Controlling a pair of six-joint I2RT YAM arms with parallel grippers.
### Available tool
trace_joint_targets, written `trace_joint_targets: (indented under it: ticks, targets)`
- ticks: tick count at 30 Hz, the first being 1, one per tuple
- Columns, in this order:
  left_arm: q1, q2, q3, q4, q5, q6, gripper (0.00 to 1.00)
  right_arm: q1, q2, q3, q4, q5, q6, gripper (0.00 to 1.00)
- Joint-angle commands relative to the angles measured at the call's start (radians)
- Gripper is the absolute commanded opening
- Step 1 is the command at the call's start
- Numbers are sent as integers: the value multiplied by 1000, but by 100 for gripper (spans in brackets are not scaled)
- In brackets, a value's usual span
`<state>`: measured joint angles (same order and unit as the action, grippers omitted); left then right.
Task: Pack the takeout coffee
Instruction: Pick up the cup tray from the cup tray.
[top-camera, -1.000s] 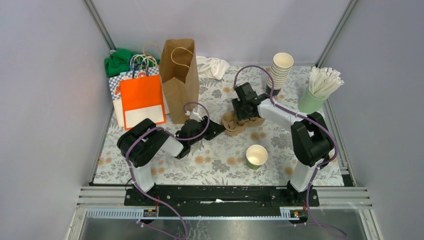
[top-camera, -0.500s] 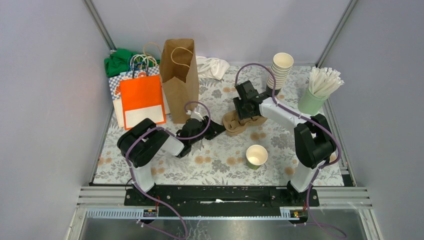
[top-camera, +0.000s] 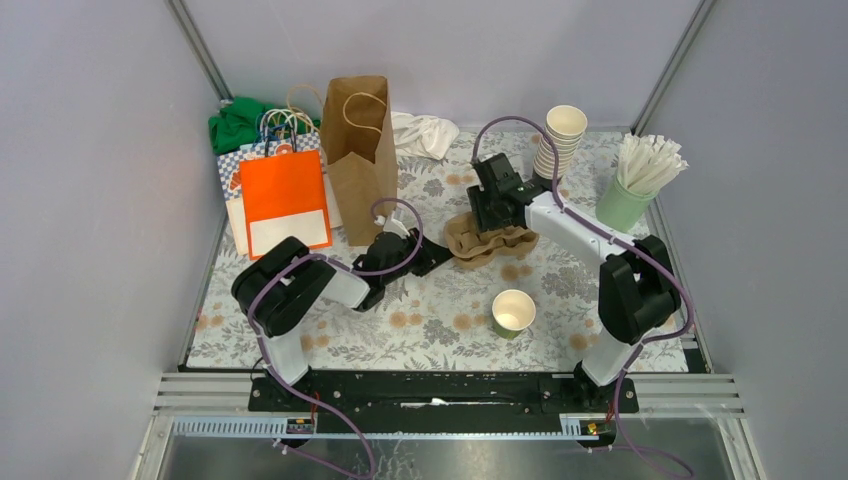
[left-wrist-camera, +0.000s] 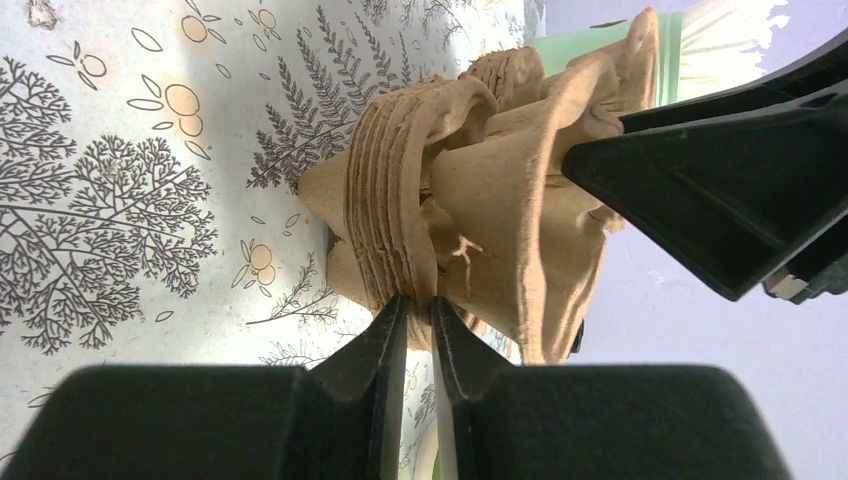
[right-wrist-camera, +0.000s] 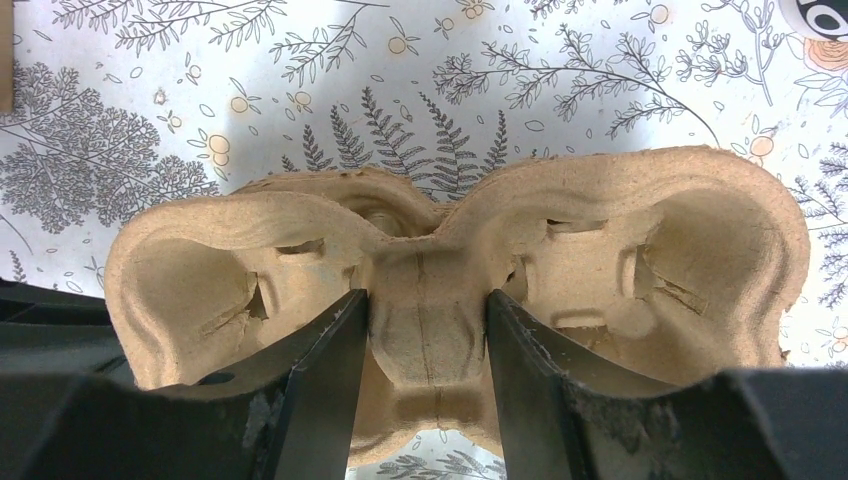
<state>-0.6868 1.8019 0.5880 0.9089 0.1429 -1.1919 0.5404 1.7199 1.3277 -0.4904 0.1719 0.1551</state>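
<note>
One dark-green paper cup with a white inside stands open and lidless at the front middle of the table. No black lid shows clearly. A stack of brown pulp cup carriers lies at the table's centre. My left gripper is shut on the stack's near edge, its jaws pinching the layered rims. My right gripper is shut on the centre post of the top carrier, with one finger in each cup well. The top carrier is tilted away from the stack.
A brown paper bag stands at the back left beside an orange bag. A stack of cream cups and a pale green cup of white sticks stand at the back right. A white cloth lies at the back.
My right gripper has drawn up with the top carrier, peeling it off the stack. My left gripper keeps its hold on the stack's edge.
</note>
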Motion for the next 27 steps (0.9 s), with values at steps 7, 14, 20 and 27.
trace_joint_targets:
  ticks: [7, 14, 20, 27]
  targets:
    - [-8, -32, 51, -96, -49, 50, 20, 6, -172, 102, -80, 41, 10, 53]
    - [-52, 50, 170, -121, -81, 34, 20, 5, -325, 69, -103, 80, 25, 52]
    - [-111, 158, 337, -169, -76, 52, 22, 6, -433, 36, -135, 113, 36, 52]
    - [-156, 38, 342, -325, -139, 157, 30, 5, -532, -4, -159, 91, 46, 51]
